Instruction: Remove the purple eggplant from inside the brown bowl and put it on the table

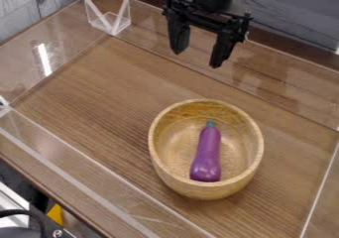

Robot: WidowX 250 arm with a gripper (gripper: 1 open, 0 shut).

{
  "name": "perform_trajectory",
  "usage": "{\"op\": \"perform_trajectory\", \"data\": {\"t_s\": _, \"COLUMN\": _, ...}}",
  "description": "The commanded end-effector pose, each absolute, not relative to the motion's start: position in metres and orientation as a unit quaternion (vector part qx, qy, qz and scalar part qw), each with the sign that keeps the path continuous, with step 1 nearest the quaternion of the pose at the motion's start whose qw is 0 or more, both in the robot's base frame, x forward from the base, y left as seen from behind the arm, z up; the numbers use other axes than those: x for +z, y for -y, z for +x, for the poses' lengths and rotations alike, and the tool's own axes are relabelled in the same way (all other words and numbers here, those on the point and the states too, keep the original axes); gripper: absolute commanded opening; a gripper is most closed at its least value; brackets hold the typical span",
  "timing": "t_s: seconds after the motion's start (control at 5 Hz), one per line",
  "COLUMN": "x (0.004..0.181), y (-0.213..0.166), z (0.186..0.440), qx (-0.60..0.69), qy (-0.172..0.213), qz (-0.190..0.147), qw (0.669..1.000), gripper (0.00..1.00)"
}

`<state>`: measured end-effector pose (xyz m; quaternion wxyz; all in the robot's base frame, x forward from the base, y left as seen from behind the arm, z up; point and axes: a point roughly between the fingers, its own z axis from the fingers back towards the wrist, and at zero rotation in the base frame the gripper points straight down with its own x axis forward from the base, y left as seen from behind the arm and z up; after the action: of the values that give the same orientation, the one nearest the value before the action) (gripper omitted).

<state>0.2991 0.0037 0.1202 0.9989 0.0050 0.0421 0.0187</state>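
The purple eggplant (207, 153) lies lengthwise inside the brown bowl (167, 153), its green stem cap toward the far rim. The bowl rests on the wood-grain table (93, 103) at the lower right of the camera view. My gripper (199, 54) hangs above the table's far side, pointing down, well behind and above the bowl. Its two black fingers (176, 42) stand wide apart with nothing between them.
Clear acrylic walls (59, 39) enclose the tabletop on all sides, with a folded clear piece (109, 16) at the back left corner. Bare wood lies to the left of the bowl. The near wall runs along the bottom left.
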Motion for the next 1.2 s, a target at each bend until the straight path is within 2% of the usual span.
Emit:
{"op": "perform_trajectory", "data": {"t_s": 0.0, "x": 0.136, "y": -0.005, "z": 0.301, "qx": 0.03, "qy": -0.013, "qz": 0.005, "qw": 0.999, "gripper": 1.0}}
{"op": "perform_trajectory", "data": {"t_s": 0.6, "x": 0.146, "y": -0.008, "z": 0.303, "qx": 0.071, "qy": 0.002, "qz": 0.017, "qw": 0.997, "gripper": 1.0}}
{"op": "perform_trajectory", "data": {"t_s": 1.0, "x": 0.143, "y": 0.009, "z": 0.313, "qx": -0.049, "qy": 0.009, "qz": 0.02, "qw": 0.999, "gripper": 1.0}}
